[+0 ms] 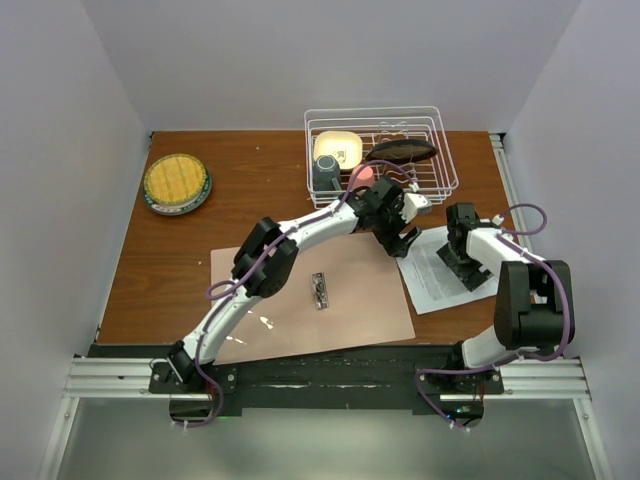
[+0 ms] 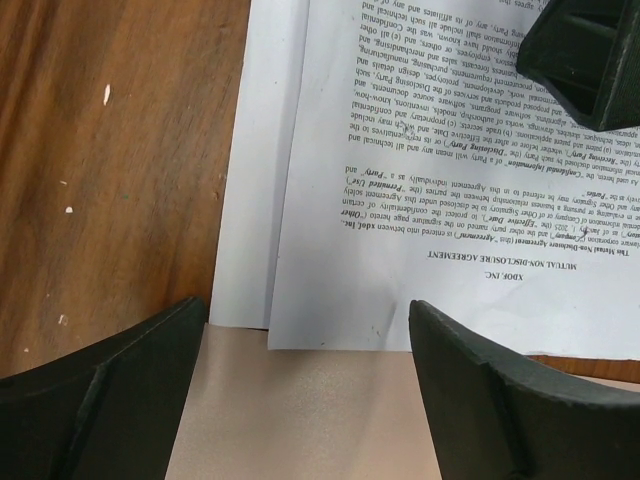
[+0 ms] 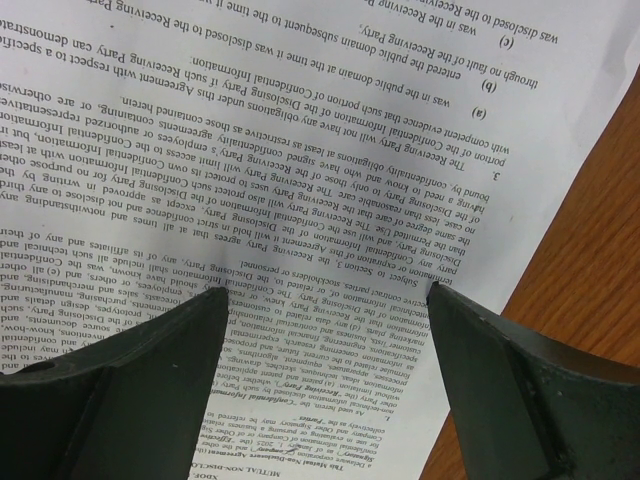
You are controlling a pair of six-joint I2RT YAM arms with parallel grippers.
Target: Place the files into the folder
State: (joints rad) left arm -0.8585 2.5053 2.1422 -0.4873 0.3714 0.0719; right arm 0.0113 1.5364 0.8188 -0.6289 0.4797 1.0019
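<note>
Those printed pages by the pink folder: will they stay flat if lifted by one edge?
Probably not: the printed sheets look thin, so they would likely droop. They lie flat on the wooden table, leaving little edge to pinch. Pushed, the two could slide apart, as their staggered edges suggest.

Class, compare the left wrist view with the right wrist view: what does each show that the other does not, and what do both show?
Only the left wrist view shows the folder's pink edge under the open left gripper, and a black part of the right arm. Only the right wrist view shows the open right gripper close over numbered clauses. Both show the printed files on the brown table.
</note>
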